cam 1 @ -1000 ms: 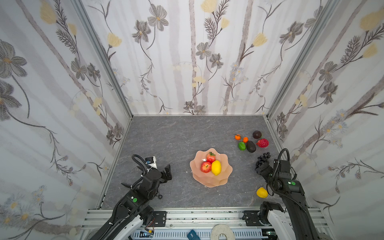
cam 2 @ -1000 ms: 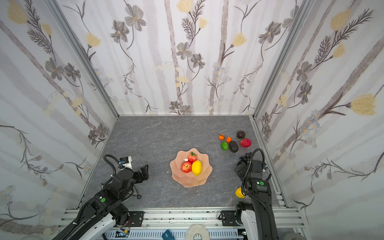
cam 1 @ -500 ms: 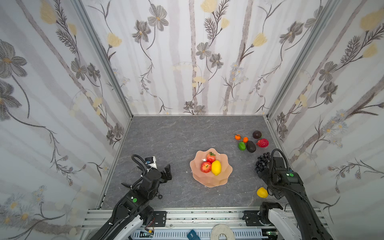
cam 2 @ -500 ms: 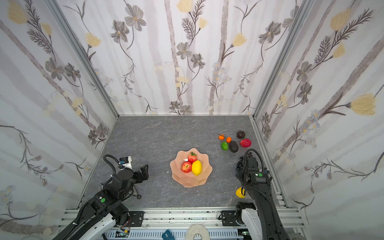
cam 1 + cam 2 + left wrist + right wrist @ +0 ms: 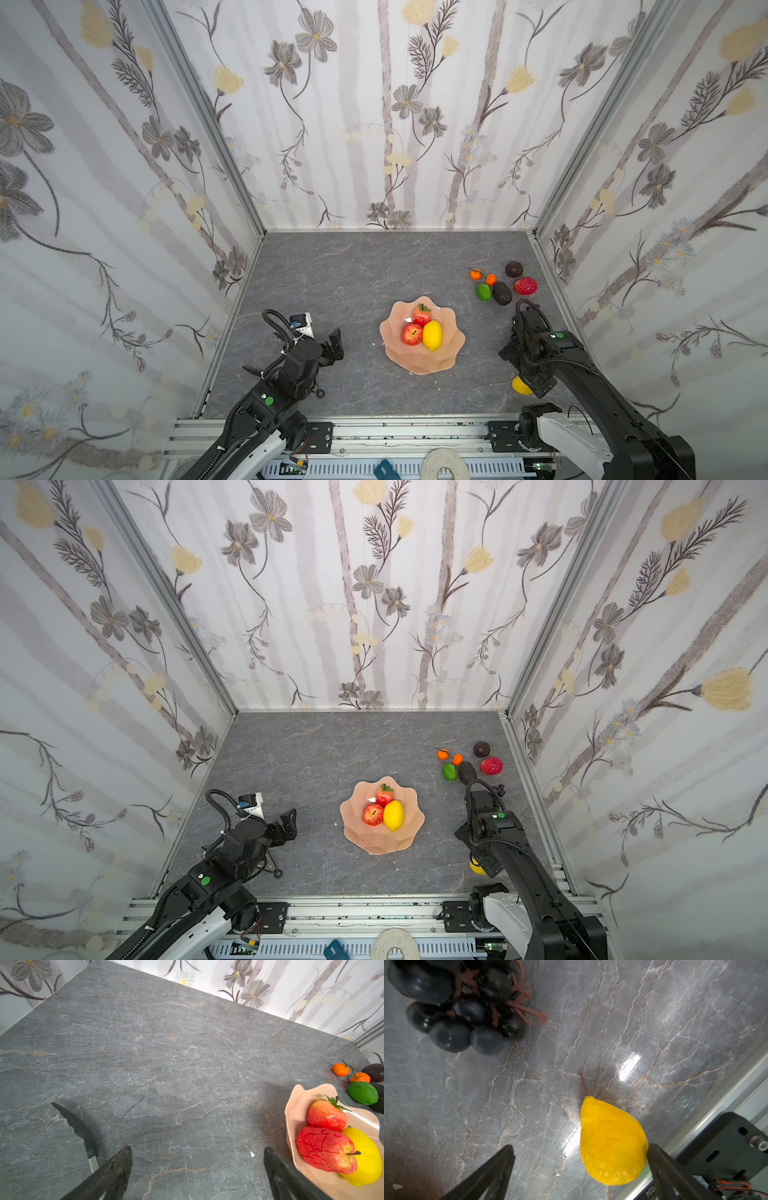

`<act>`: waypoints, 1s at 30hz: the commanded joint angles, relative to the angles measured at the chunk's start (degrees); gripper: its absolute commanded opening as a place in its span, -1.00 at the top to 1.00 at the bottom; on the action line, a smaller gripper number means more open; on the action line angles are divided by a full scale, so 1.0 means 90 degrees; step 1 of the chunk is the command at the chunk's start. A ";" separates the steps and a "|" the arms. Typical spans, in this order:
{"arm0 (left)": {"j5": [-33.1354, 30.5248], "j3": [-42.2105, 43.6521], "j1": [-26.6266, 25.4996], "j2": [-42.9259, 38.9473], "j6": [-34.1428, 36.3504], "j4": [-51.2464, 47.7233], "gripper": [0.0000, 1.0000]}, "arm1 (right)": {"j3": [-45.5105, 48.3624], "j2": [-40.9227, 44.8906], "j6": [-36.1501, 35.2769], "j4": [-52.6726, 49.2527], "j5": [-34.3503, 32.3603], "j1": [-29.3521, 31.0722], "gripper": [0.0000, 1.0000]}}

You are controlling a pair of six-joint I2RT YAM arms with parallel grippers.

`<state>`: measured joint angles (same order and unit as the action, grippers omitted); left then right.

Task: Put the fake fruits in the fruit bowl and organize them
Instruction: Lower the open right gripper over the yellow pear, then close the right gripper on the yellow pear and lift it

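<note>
Right hand (image 5: 580, 1147) hangs spread wide over the pear (image 5: 612, 1142).

Jaws spread wide, left gripper (image 5: 197, 1149) hangs above grey table (image 5: 166, 1053). Beside it, bowl (image 5: 291, 1109) holds strawberry (image 5: 326, 1114), apple (image 5: 324, 1151) and lemon (image 5: 367, 1159), all touching; oranges (image 5: 340, 1069), lime (image 5: 362, 1093) and avocado (image 5: 374, 1072) lie just beyond its rim.

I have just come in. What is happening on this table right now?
Two robot arms are filling a pink fruit bowl. A strawberry, an apple and a lemon already lie in it. The right gripper hangs open over the yellow pear on the table, gripping nothing yet. The left gripper is open over the table left of the bowl. The grapes, two oranges, a lime, two avocados and a red fruit lie outside.
</note>
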<state>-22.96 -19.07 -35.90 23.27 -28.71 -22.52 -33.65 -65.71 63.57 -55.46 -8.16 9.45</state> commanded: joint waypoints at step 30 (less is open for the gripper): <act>-0.0201 -0.0014 0.0005 -0.0007 -0.0002 0.0105 -1.00 | 0.0300 -0.0833 0.0254 0.1276 -0.0254 0.0793 -0.41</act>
<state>-23.35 -19.07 -35.90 23.29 -28.71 -22.52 -31.27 -73.14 66.74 -46.44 -9.39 16.58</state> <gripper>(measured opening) 0.997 0.723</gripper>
